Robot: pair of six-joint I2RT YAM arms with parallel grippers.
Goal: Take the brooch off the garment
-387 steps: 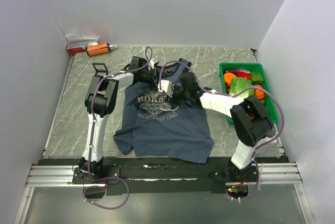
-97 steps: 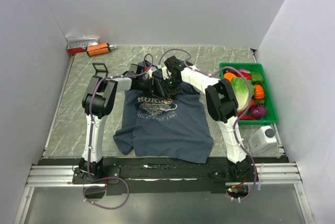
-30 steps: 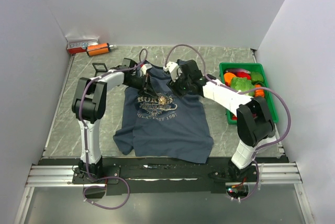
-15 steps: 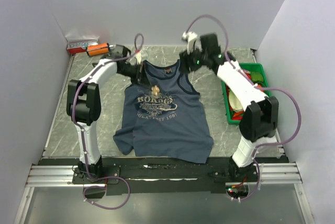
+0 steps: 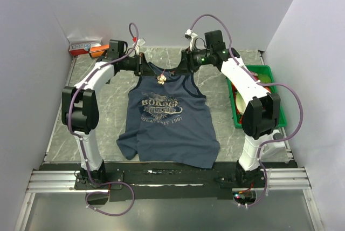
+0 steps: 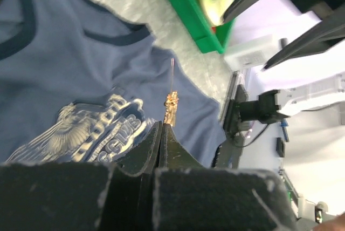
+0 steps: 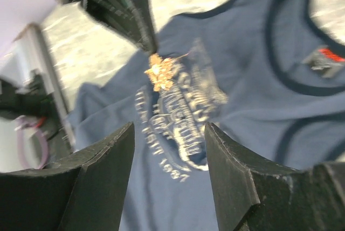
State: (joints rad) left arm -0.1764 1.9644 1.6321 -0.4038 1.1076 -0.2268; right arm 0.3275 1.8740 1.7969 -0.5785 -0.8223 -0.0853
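Left fingers [image 6: 145,153] clamped on brooch [image 6: 171,109] at their tips, to hold pin off top [image 6: 64,80]; right fingers [image 7: 102,171] part open, empty.

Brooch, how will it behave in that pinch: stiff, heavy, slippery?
Probably stiff and light: the brooch juts straight from the shut left gripper without drooping. Likely slippery, small metal held by one end. Its thin pin may bend.

Enclosure: three plain pale panels, namely left wall [image 5: 27,80], far wall [image 5: 172,9] and right wall [image 5: 318,80], all matte and unmarked.
Table [image 5: 108,112]: grey marble-pattern top with white veining.
Near edge: black strip [image 5: 178,174] backed by aluminium rails [image 5: 54,179]; grey floor [image 5: 172,212] beyond.
Light: even, diffuse, with faint shadows.
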